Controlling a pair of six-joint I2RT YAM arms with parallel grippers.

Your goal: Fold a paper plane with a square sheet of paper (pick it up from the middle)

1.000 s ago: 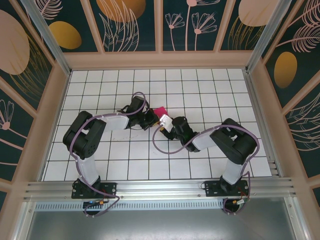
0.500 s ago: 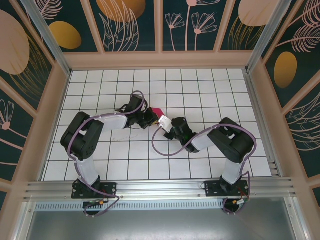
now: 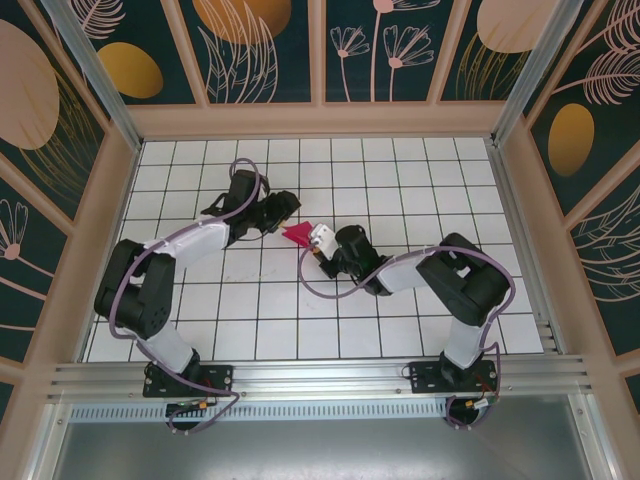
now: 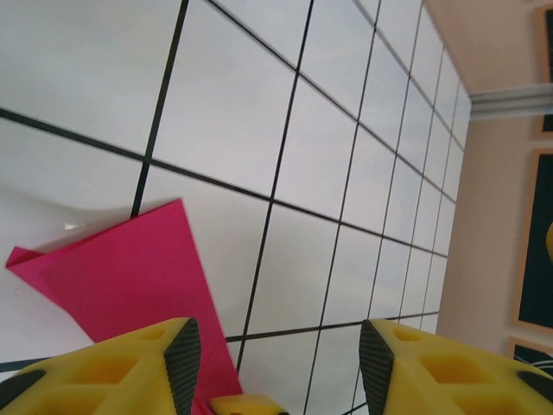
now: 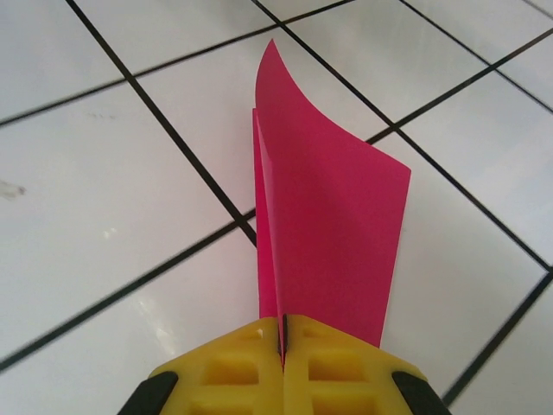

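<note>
1. Currently the right gripper point(image 5: 282, 333) is pinching the square sheet of paper point(image 5: 328, 225). Its yellow jaws are pressing fully together, and the folded layers are rising out of the seam between them.
2. Seen from the right wrist, the sheet is standing on edge and doubling over on itself. Its top corner is curling leftward and a wider flap is leaning to the right, above the white gridded table point(image 5: 104, 216).
3. From above, the right gripper point(image 3: 312, 238) is sitting near the middle of the table point(image 3: 400, 170). The sheet point(image 3: 297, 233) is showing as a small magenta wedge poking from its tip toward the left arm.
4. Meanwhile the left gripper point(image 3: 283, 205) is hovering just beside the sheet on its far side, pointing toward it and standing apart from the right gripper.
5. Through the left wrist camera, the left gripper point(image 4: 276, 354) is holding its fingers point(image 4: 183, 346) clearly apart, with mostly bare tile showing in the gap and nothing gripped.
6. In that same view the sheet point(image 4: 121, 268) is lying off to the left of the gap as a flat magenta panel with a folded point at its left end. Its lower edge is running in behind the finger on that side, and I cannot tell whether that finger is touching it.
</note>
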